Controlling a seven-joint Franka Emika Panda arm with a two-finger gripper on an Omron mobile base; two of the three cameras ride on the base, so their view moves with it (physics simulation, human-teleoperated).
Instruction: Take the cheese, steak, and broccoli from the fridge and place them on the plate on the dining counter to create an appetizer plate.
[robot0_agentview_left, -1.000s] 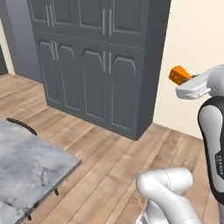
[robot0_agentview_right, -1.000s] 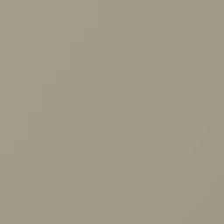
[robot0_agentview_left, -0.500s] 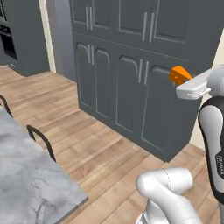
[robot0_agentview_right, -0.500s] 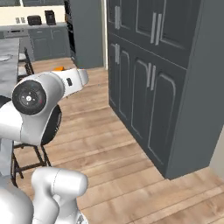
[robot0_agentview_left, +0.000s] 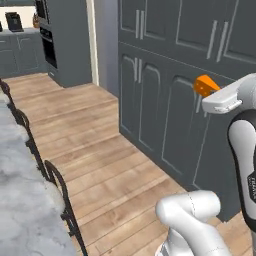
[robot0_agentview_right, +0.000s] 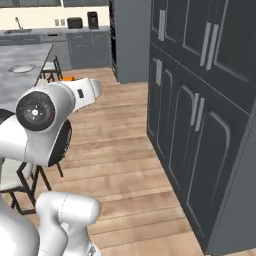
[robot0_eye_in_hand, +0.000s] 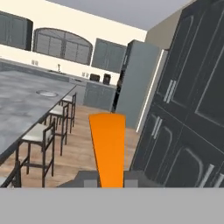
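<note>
The tool (robot0_eye_in_hand: 109, 181) pinches the cheese (robot0_eye_in_hand: 108, 146) at six o'clock; the plate (robot0_eye_in_hand: 46, 93) sits on the counter (robot0_eye_in_hand: 22, 109) at ten o'clock.

You get flat, even rendered light with soft, faint shadows; dark cabinets (robot0_agentview_left: 165, 100) read dim, and edges look slightly blurred.

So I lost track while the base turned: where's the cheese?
The cheese is clamped in the gripper, at right in the left base view, before the dark cabinets.

orange cheese (robot0_agentview_left: 205, 85) at the pincer (robot0_agentview_left: 214, 96), seemingly clamped, before dark cabinets (robot0_agentview_left: 170, 75)
</note>
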